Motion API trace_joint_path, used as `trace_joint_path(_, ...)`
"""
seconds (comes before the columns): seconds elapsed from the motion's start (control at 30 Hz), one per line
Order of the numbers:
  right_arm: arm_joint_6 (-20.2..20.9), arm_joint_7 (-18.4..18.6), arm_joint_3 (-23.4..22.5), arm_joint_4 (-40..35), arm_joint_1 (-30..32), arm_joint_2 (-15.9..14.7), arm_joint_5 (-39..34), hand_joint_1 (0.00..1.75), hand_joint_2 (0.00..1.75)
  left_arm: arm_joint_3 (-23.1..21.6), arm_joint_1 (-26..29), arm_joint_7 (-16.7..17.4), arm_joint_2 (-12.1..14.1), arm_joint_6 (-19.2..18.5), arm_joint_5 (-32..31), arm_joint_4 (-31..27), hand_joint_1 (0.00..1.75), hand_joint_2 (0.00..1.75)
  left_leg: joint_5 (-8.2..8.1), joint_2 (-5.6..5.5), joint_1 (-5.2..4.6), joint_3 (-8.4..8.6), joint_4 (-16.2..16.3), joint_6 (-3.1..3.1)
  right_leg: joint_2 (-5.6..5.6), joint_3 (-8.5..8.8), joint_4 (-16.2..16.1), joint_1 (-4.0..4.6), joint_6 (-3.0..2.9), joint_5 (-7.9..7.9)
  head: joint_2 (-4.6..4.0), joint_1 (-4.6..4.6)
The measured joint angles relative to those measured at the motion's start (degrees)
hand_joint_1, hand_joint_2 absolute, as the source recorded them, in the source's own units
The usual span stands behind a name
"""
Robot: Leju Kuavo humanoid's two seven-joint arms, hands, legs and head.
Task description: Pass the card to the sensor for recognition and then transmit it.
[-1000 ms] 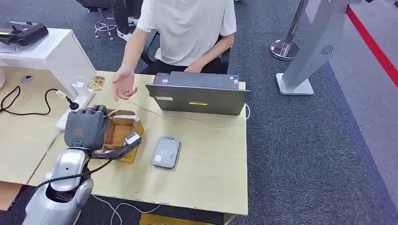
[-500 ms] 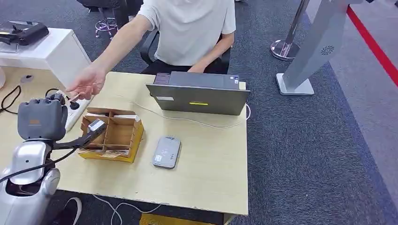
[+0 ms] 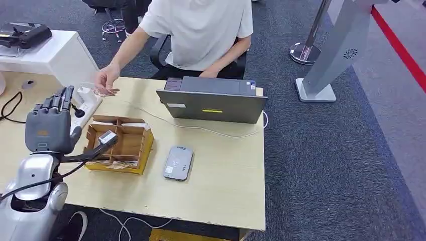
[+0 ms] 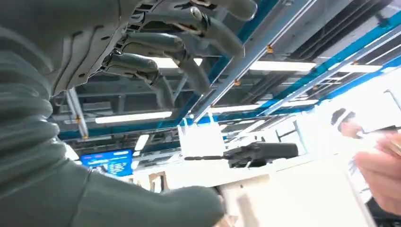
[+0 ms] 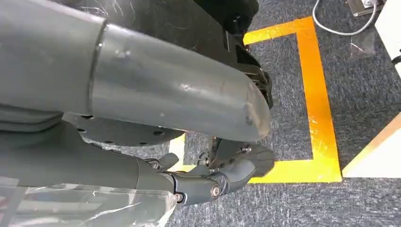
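Note:
My left hand (image 3: 49, 126) is raised over the table's left side, beside the cardboard compartment box (image 3: 131, 145), with its fingers (image 4: 189, 35) spread and nothing in them. The grey card sensor (image 3: 178, 162) lies flat on the table to the right of the box. A person's hand (image 3: 106, 82) hovers past my left hand near the table's far edge; in the left wrist view the same hand (image 4: 382, 165) seems to pinch something thin, and I cannot tell whether it is the card. My right hand (image 5: 222, 176) hangs low over the floor, holding nothing.
An open grey laptop (image 3: 213, 103) stands at the far edge, with a white cable running in front of it. A power strip (image 3: 83, 113) and black cords lie at the far left. The person sits behind the table. A white cabinet (image 3: 47, 55) stands at the left.
My left hand swung left from over the box, rose, and its curled fingers spread. The person's hand reached toward it, then drew back to the far edge.

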Motion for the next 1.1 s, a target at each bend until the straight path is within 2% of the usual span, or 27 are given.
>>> trace_joint_path(0.1,-0.2,-0.2,0.0,0.0,0.0,0.0,-0.2,0.00,0.00,-1.6,0.7,-0.8,-0.8,0.2,0.0,-0.4,0.00,1.75,0.00,0.03,0.00,0.00,0.0,0.00,0.02,0.00,0.0,0.00,0.00,0.00,0.00,0.00)
trace_joint_path(0.27,-0.8,-0.9,-0.4,0.1,0.0,0.0,-0.3,0.00,0.00,-5.2,4.6,-2.0,-2.1,0.5,-0.2,-4.9,0.00,1.75,-0.02,0.04,-0.01,0.00,0.0,0.01,0.03,-0.01,0.0,0.00,0.00,0.00,0.00,0.00)
trace_joint_path(0.4,-1.2,-1.0,-1.8,0.2,0.1,0.0,-0.3,0.00,0.00,-8.5,7.5,-1.7,-2.4,1.0,-0.1,-8.9,0.00,1.75,-0.03,0.03,0.00,-0.02,0.0,0.00,0.02,-0.03,0.0,0.00,0.00,-0.01,0.00,0.02)
trace_joint_path(0.57,-1.7,-1.1,-4.4,0.4,0.3,0.0,-0.3,0.00,0.00,-11.6,11.9,-3.9,-2.6,2.2,-0.1,-13.0,0.00,1.75,-0.04,0.04,0.00,-0.03,0.0,0.00,0.02,-0.04,0.0,0.00,0.01,-0.01,0.00,0.02)
trace_joint_path(0.63,-1.9,-1.0,-5.2,0.4,0.3,0.0,-0.3,0.00,0.00,-12.3,13.0,-2.5,-2.4,2.2,-0.1,-13.9,0.00,1.75,-0.04,0.04,0.00,-0.03,0.0,0.00,0.01,-0.03,0.0,0.00,0.00,-0.01,0.00,0.02)
trace_joint_path(0.73,-1.9,-0.9,-6.0,0.5,0.4,-0.1,-0.3,0.00,0.00,-13.6,14.3,3.0,-0.7,1.8,-0.1,-14.6,0.00,1.75,-0.04,0.04,0.00,-0.02,0.0,0.00,0.02,-0.04,0.0,0.00,0.00,-0.01,0.00,0.00)
trace_joint_path(0.8,-1.8,-0.8,-6.0,0.5,0.4,-0.2,-0.3,0.00,0.00,-13.7,15.2,5.2,0.0,1.9,-0.1,-14.4,0.00,1.75,-0.04,0.04,0.00,-0.03,0.0,0.00,0.01,-0.04,0.0,0.00,0.00,-0.01,0.00,0.00)
trace_joint_path(0.93,-1.4,-0.7,-6.0,0.5,0.4,-0.3,-0.3,0.00,0.00,-11.5,16.7,0.6,-0.7,3.0,0.0,-11.4,0.00,1.75,-0.03,0.05,0.00,-0.03,0.0,0.00,0.02,-0.03,0.0,0.00,0.00,-0.01,0.00,0.00)
trace_joint_path(1.1,-1.4,-0.6,-6.0,0.5,0.4,-0.3,-0.3,0.00,0.00,-8.8,17.2,0.5,-1.8,2.8,0.0,-8.5,0.00,1.75,-0.03,0.02,0.00,-0.04,0.0,0.00,-0.01,-0.03,0.0,0.00,0.01,-0.01,0.00,0.02)
